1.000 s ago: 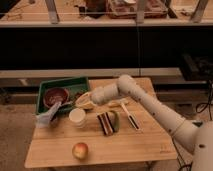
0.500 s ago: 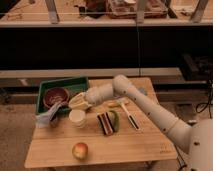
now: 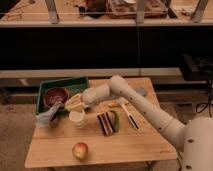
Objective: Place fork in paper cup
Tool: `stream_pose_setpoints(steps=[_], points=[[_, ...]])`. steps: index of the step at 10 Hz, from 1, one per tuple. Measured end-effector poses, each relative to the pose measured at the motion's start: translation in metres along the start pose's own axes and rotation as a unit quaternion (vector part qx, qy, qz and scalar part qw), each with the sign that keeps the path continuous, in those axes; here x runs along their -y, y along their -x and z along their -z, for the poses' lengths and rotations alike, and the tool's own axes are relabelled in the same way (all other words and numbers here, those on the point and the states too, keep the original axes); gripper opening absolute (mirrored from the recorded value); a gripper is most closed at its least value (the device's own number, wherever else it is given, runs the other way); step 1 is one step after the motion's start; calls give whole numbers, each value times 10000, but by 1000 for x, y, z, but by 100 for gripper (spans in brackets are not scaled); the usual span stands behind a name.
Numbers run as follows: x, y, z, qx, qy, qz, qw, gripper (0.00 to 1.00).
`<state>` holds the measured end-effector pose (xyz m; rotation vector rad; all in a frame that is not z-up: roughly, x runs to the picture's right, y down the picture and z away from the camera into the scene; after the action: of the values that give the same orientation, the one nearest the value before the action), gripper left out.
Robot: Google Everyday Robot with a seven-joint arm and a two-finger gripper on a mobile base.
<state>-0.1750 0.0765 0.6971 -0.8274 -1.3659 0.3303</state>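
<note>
The paper cup (image 3: 77, 119), small, round and cream-white, stands upright on the wooden table (image 3: 130, 147) just in front of the green tray. My gripper (image 3: 71, 105) hangs directly above and slightly behind the cup, at the tray's near right corner, and it is shut. The arm reaches in from the right, across the table's back half. I cannot make out the fork; it is not lying anywhere on the table that I can see, and whether it is between the fingers I cannot tell.
A green tray (image 3: 62, 82) at the back left holds a reddish-brown bowl (image 3: 55, 96). A crumpled grey-blue bag (image 3: 49, 118) lies at its front corner. Right of the cup lie dark bars (image 3: 103, 123), a green item (image 3: 114, 120), a white-handled utensil (image 3: 131, 118) and a yellow piece (image 3: 114, 104). An apple (image 3: 80, 150) sits near the front edge.
The gripper has moved left, from beside the tray's right edge to above the paper cup. Nothing on the table has shifted.
</note>
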Motion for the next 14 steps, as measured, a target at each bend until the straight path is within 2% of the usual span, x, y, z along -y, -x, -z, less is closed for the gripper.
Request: stream_pose_setpoints(steps=[1,3,5,6,8,9,13,14], points=[[0,0,0,0,0,0,10000,0],[0,-27,5,96,20,-176,9998,0],[1,-41,13,135,18,-238,9996,0],[0,-47,16,145,83,-266,9995,5],[3,-55,14,187,188,-337,9991,22],[5,-60,15,214,214,-397,9988,35],[6,-70,15,229,240,-522,9981,74],[6,-71,17,211,221,-526,9981,79]])
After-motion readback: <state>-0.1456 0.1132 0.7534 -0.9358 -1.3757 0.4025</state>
